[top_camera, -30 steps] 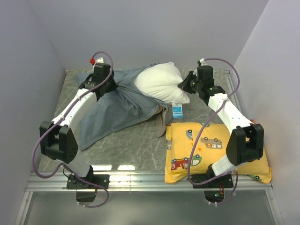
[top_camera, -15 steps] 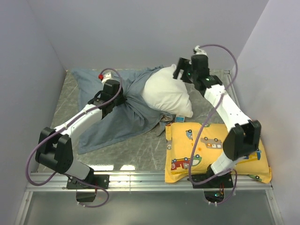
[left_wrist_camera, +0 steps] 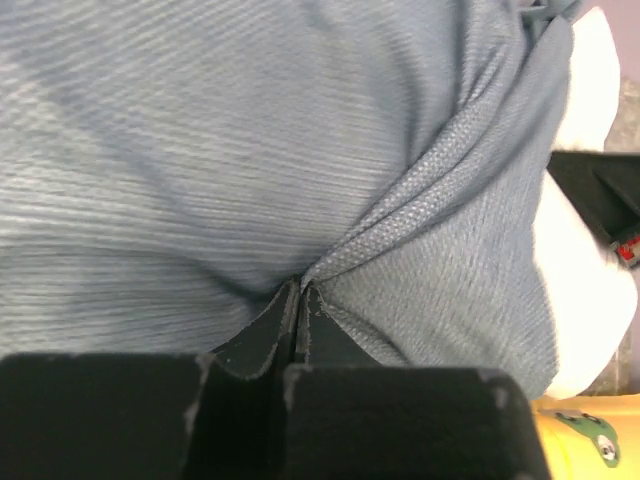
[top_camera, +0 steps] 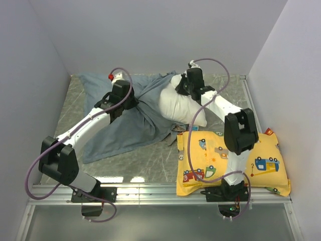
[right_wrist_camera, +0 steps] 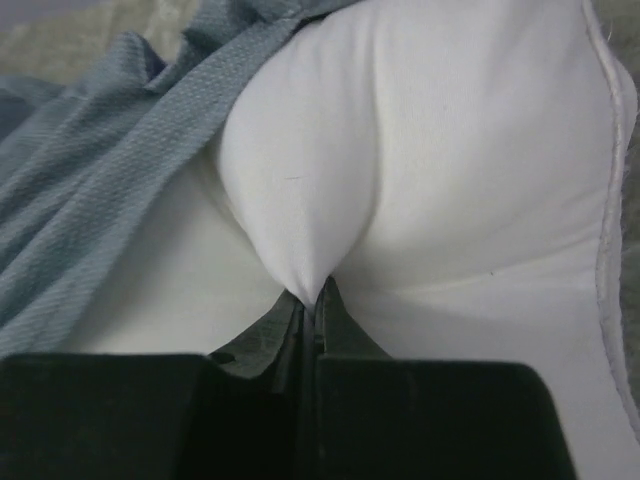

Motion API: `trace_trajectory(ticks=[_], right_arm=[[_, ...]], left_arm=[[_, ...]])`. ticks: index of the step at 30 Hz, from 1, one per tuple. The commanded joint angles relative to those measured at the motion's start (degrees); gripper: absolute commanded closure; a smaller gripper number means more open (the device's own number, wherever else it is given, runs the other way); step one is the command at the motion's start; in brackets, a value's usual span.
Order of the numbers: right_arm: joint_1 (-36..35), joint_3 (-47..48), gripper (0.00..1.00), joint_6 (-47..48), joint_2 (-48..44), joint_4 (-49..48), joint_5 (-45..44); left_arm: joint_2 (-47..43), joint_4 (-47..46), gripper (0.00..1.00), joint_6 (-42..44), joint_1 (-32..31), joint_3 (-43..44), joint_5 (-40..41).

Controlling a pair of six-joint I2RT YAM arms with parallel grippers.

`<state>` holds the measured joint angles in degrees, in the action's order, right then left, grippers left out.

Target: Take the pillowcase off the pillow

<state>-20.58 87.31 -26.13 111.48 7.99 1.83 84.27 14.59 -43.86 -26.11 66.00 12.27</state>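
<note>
Overhead, the pillowcase (top_camera: 120,133) lies spread across the desk (top_camera: 155,158), dusty blue-grey side up. It runs from about 10 o'clock down toward 7 o'clock, and its far end is gathered against the pillow (top_camera: 175,105). The pillow sits at roughly 1 o'clock with most of its white bulk bare; fabric crowds its 9 o'clock side and near edge. How much of it remains inside the cover cannot be told from this height. The left hand (top_camera: 131,104) is down on the bunched cloth just beside the pillow. The right hand (top_camera: 183,88) is on the pillow's 12 o'clock end. A yellow pillow (top_camera: 220,165) printed with vehicles lies at 5 o'clock, just beside the white pillow's near corner.

From the left wrist, the left hand (left_wrist_camera: 300,297) has its fingers pressed together on a pinch of the pillowcase (left_wrist_camera: 250,150). A taut ridge of weave runs from that pinch toward 1 o'clock. The pillow (left_wrist_camera: 585,290) shows white at 3 o'clock, and a corner of the yellow pillow (left_wrist_camera: 590,435) at 5 o'clock.

From the right wrist, the right hand (right_wrist_camera: 312,302) is clamped on a small peak of the pillow (right_wrist_camera: 430,150), whose skin is drawn into a point between the fingers. The pillowcase (right_wrist_camera: 110,160) is folded along the pillow's flank at 10 o'clock.
</note>
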Motion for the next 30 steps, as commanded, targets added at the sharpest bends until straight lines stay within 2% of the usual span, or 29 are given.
trace_trajectory(ticks=[1, 4, 5, 7, 8, 11, 14, 15, 18, 24, 27, 28, 30], right_arm=[[0.1, -6.9, 1.00, 0.1, -6.3, -7.4, 1.6], [-1.2, -10.2, 1.00, 2.5, -12.0, -12.9, -0.2], [-1.8, -10.7, 1.00, 4.2, -14.1, -13.5, -0.9], [-2.6, -13.0, 1.00, 5.8, -16.2, -15.7, -2.8], [-3.7, -13.9, 1.00, 7.1, -18.1, -16.5, -3.1], [-5.2, -17.2, 1.00, 9.2, -21.5, -19.4, -4.1], [-6.7, -18.8, 1.00, 10.7, -23.4, -21.0, -4.9], [-7.2, -18.8, 1.00, 10.9, -23.6, -20.6, -5.2], [-8.0, -18.2, 1.00, 12.0, -24.3, -20.3, -6.4], [-9.3, -17.1, 1.00, 13.6, -25.4, -19.0, -8.0], [-9.5, -16.8, 1.00, 13.7, -25.7, -18.3, -8.8], [-9.6, -16.8, 1.00, 13.8, -26.2, -18.3, -8.9], [-9.6, -17.4, 1.00, 13.8, -26.8, -18.3, -9.8]], left_arm=[[1.8, 6.7, 0.98, 3.2, -0.1, 8.2, 0.2], [2.2, 8.7, 0.81, 5.4, -0.1, 15.1, 1.6], [2.7, 9.7, 0.65, 6.1, -0.1, 16.9, 2.7], [3.5, 10.5, 0.52, 8.1, 0.0, 22.4, 4.0], [4.9, 11.0, 0.42, 9.6, 0.1, 24.3, 5.1], [9.3, 13.4, 0.29, 12.7, 0.6, 31.8, 5.0], [16.3, 16.5, 0.21, 16.6, 1.1, 39.5, -1.8], [18.3, 17.8, 0.20, 17.3, 1.1, 43.7, -5.7], [24.2, 21.5, 0.18, 18.1, 1.1, 47.5, -10.8], [27.7, 20.8, 0.18, 17.6, 1.0, 45.4, -13.1], [28.2, 20.6, 0.30, 17.3, 1.1, 44.9, -12.5], [28.8, 20.6, 0.48, 17.3, 1.1, 45.1, -10.9], [29.1, 21.0, 0.74, 17.0, 2.2, 46.0, -9.4]])
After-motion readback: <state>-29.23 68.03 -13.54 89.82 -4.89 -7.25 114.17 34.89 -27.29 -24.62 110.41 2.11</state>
